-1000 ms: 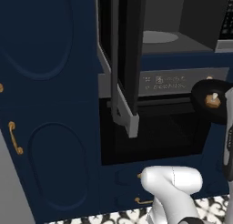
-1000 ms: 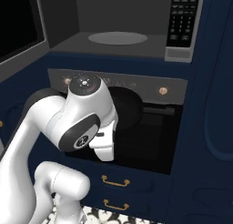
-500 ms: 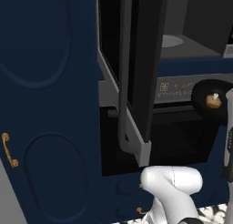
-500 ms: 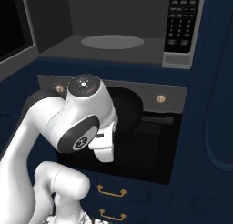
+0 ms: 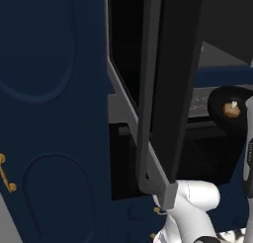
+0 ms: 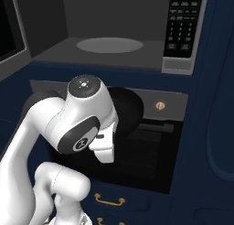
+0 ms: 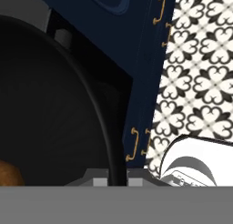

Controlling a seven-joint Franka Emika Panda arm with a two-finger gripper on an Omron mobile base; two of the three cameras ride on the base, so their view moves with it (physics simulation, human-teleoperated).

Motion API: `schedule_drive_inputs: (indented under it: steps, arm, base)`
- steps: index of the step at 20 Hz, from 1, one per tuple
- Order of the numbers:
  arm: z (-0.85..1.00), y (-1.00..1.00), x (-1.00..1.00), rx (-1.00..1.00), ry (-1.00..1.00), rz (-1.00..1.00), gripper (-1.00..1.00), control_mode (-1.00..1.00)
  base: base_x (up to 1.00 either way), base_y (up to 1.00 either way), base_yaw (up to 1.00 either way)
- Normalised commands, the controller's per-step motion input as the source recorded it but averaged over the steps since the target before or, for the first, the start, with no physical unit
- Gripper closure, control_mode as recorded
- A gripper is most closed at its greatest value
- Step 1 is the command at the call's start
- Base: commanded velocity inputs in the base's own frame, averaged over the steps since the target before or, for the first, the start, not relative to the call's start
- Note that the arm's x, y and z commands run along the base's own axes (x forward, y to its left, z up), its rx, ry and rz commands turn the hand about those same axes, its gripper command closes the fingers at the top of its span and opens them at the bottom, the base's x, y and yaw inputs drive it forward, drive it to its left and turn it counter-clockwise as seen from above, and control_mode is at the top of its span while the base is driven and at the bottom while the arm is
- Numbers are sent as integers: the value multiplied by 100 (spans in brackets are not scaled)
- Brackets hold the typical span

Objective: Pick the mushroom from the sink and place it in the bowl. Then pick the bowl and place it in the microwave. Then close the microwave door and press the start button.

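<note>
- The navy cabinet front (image 5: 54, 113) fills the left of the left base view, with a brass pull (image 5: 5, 174) at its left edge.
- The microwave door (image 5: 168, 84) stands swung open, seen nearly edge-on, its dark panel running down to a grey-silver bottom corner (image 5: 169, 200) just above the arm's white link.
- Right of the door, the black bowl (image 5: 231, 102) is carried in front of the oven's control strip, below the microwave opening; the tan mushroom (image 5: 231, 108) lies inside it.
- In the right base view the microwave (image 6: 114, 32) is open, its grey floor with a round turntable (image 6: 109, 45) bare, so the cavity above the bowl has free room.
- The bowl (image 6: 125, 112) sits half hidden behind the arm's wrist, beside the oven's brass knob (image 6: 160, 105) and under the lower lip of the microwave.
- The button panel (image 6: 183, 23) stands at the right edge of the cavity, well apart from the bowl.
- In the hand view the bowl's curved rim (image 7: 98, 109) runs down between the two fingertips (image 7: 101, 181), so the gripper (image 7: 116, 180) is clamped on the bowl rim.
- A bit of the mushroom (image 7: 9, 174) shows at the lower left inside the bowl.
- To the right, past the cabinet edge, lies patterned floor tile (image 7: 200, 59).
</note>
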Motion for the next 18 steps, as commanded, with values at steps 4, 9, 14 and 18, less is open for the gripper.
schedule_drive_inputs:
  steps: [4, 9, 14, 18]
  arm:
    - [0, 0, 0, 0, 0, 0, 100, 100]
    - [0, 0, 0, 0, 0, 0, 100, 100]
    - [0, 0, 0, 0, 0, 0, 100, 100]
    - [0, 0, 0, 0, 0, 0, 100, 100]
  base:
    - [33, 0, 0]
    - [35, 0, -1]
    - [35, 0, -1]
    - [34, 0, 0]
